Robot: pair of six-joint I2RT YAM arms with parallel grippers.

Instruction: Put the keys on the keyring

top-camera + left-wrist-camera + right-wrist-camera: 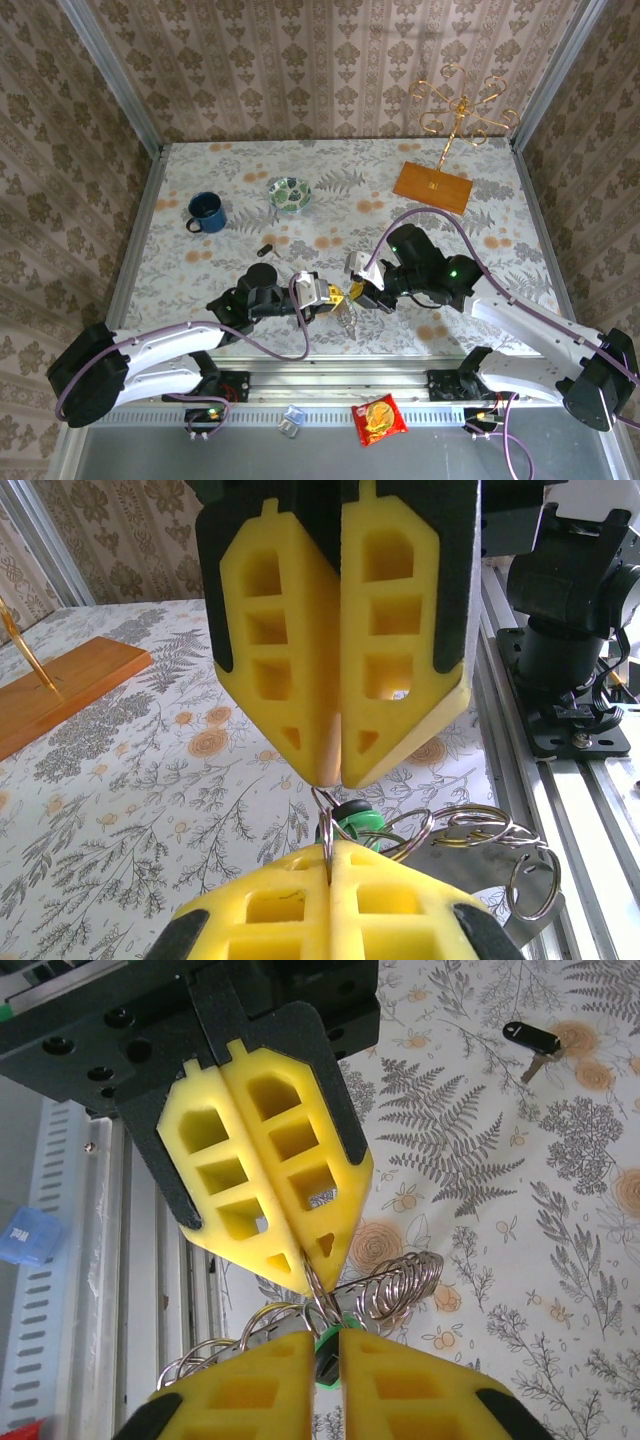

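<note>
On the left of the table (180,270), a blue mug (205,212). Right of it, lying flat and loose, well apart from both pairs of jaws: black key (265,250), seen again at the upper right of the right wrist view (530,1038). Just beyond, a bowl (290,193).

Near the front edge, about mid-table: left gripper (332,294) pointing right, tip to tip with right gripper (362,292) pointing left. Bunched between and just under the two tips: keyring (346,312), a cluster of thin grey loops.

Left wrist view: left gripper (330,852) at the bottom, jaws pressed together on one thin loop of the keyring (480,832), with the wire rising straight out of the seam. Other loops spilling to the right of the jaws. Directly above, right gripper (332,778), jaws narrowed to a slit, tip meeting the top of that loop. Beside the wire, between the two tips: green key (355,820).

Right wrist view: left gripper (310,1282) coming down from the upper left, tip pinching loops of the keyring (400,1285). Below it, right gripper (330,1338), jaws narrowed to a slit, green key (323,1368) showing through that slit.

Far right at the back: gold stand (462,110).
</note>
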